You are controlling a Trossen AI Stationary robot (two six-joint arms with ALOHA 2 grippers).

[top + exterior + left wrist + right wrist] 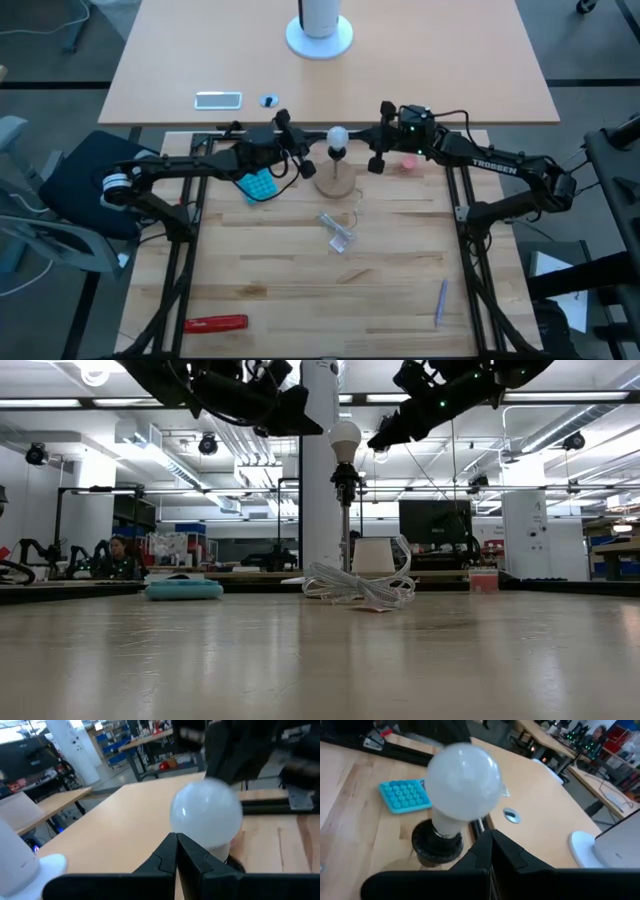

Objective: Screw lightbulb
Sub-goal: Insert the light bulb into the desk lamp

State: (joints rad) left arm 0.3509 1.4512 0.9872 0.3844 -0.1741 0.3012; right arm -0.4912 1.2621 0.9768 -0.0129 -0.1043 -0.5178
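The lightbulb [338,135], a small white globe, stands upright with its base in the black socket [436,842] on a thin stem that rises from the round wooden disc [335,184]. My left gripper [306,150] is shut and level with the bulb, just to its left; the bulb [206,815] shows right beyond its fingertips. My right gripper [374,150] is shut and just to the bulb's right, and the bulb [464,775] shows beyond its tips. In the low view a small gap shows between the bulb [345,438] and each gripper.
A blue dimpled pad [258,185] lies left of the disc, and a pink-red round thing [408,161] right of it. A bundled clear-white cord lies nearer. A red-handled tool [215,323] and a pen [440,301] lie near the front edge.
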